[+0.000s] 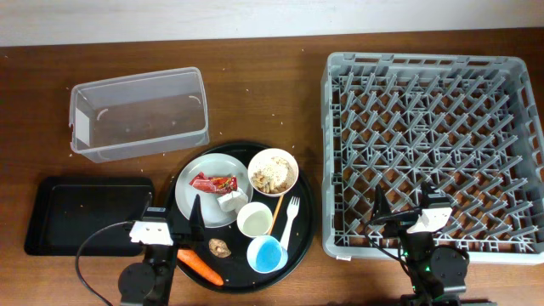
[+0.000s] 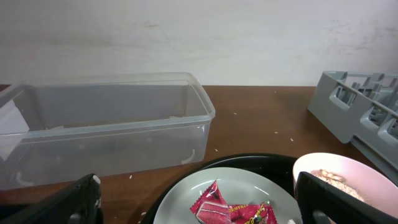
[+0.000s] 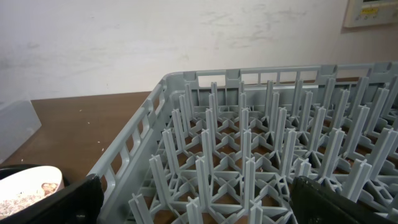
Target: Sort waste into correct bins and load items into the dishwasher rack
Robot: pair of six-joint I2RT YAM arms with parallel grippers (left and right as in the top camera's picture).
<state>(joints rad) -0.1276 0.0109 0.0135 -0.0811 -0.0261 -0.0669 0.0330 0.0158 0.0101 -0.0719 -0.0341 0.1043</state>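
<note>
On the white plate (image 1: 206, 168) lie the red snack wrapper (image 1: 212, 182) and crumpled white paper (image 1: 230, 201). The pink-beige bowl (image 1: 273, 172) holds beige food scraps. The white cup (image 1: 254, 219), light-blue cup (image 1: 265, 254), white fork (image 1: 291, 219), wooden stick (image 1: 276, 211), carrot (image 1: 200, 266) and brown lump (image 1: 220, 247) lie near them. My left gripper (image 1: 174, 214) is open and empty, raised before the plate (image 2: 249, 186) and wrapper (image 2: 233, 208). My right gripper (image 1: 405, 202) is open and empty over the grey dishwasher rack (image 1: 433, 144), at its front left part (image 3: 249, 155).
All dishes and waste rest on a big round black tray (image 1: 302, 234). The clear tub (image 1: 140, 115) stands behind it and shows in the left wrist view (image 2: 106, 124). The shallow black tray (image 1: 85, 214) lies at the front left. Cables trail from both arms.
</note>
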